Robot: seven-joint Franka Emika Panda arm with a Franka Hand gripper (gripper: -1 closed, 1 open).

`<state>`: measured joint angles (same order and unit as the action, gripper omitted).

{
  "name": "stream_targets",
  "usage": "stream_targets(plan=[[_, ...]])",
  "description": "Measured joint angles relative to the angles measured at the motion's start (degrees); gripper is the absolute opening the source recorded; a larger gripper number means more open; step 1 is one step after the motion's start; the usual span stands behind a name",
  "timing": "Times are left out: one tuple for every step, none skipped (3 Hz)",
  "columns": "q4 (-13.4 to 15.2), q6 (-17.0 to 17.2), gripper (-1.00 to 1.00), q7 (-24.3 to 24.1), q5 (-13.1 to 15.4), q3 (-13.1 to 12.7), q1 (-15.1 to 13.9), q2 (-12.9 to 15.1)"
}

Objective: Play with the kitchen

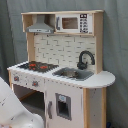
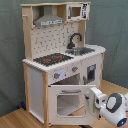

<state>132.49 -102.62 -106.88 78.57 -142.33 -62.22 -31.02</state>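
In the second exterior view we locate the gripper [image 2: 93, 99] against the free side edge of the open oven door [image 2: 70, 101]. We cannot tell whether it grips that edge. The kitchen [image 1: 60, 75] stands upright before a grey curtain [image 1: 116, 45], its oven door swung sideways and outward.

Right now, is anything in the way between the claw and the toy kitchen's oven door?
Nothing visible. In the second exterior view the claw sits right at the free edge of the open oven door of the toy kitchen; I cannot tell if it is touching.
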Motion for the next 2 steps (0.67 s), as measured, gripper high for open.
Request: stream_targets(plan=[[0.74,-3.63,-1.00,0.00,1.81,3.27,-2.62,-0.08],[0.71,-6.25,-1.00,0.00,4.66,3.28,-7.18,-0.09]])
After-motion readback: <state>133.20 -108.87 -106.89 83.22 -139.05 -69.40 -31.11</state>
